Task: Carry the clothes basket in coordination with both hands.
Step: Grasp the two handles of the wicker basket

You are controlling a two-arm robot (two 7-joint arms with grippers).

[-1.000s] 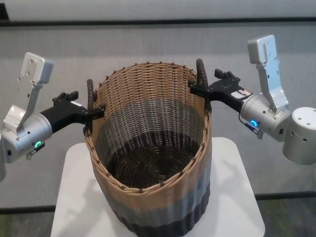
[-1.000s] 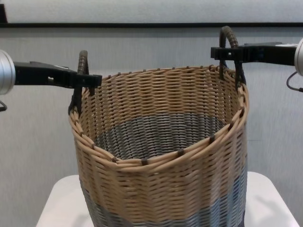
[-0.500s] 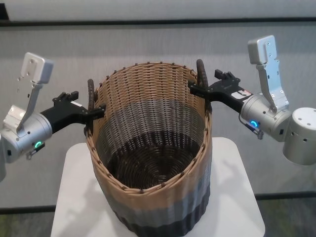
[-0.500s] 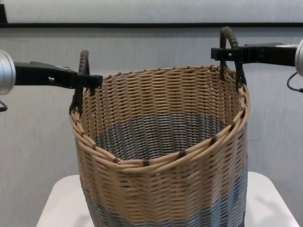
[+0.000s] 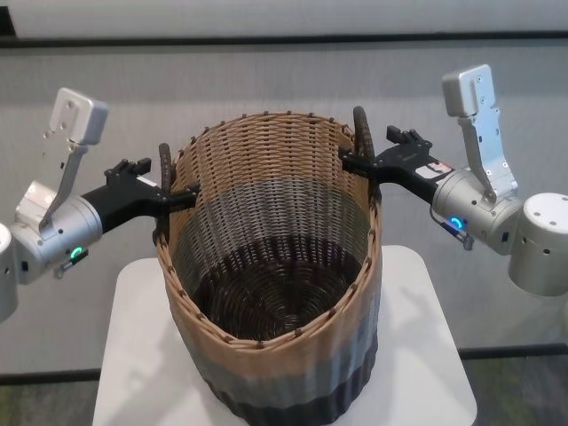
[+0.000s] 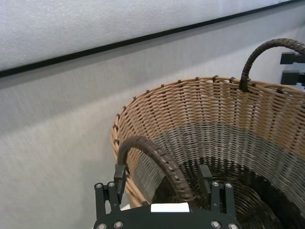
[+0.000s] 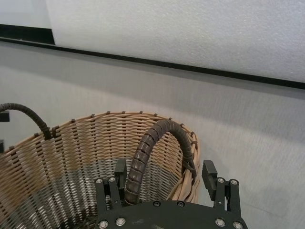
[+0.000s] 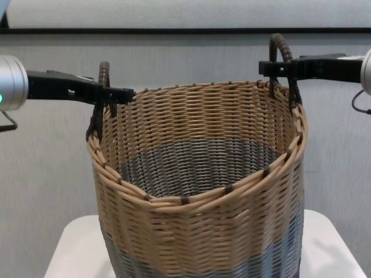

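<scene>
left gripper (image 5: 177,194) is reaching in from the basket's left side, its two black fingers spread either side of the left handle (image 5: 163,164) — the left wrist view shows the loop running between them with a gap on both sides, so hooked through, not pinched. over on the other side the right gripper (image 5: 354,158) does the same: fingers apart, straddling the right handle (image 5: 360,130) just above the rim. between them stands the clothes basket (image 5: 275,293), tall and round, its base on the white surface (image 5: 417,355) and looking empty inside. judging by that weave it should be light but springy; the rim already reads slightly oval, so squeezing the wall would flex it. the wrapped loops are the stiffest, grippiest places to hold, and an even lift on both sides should keep it from tipping.
</scene>
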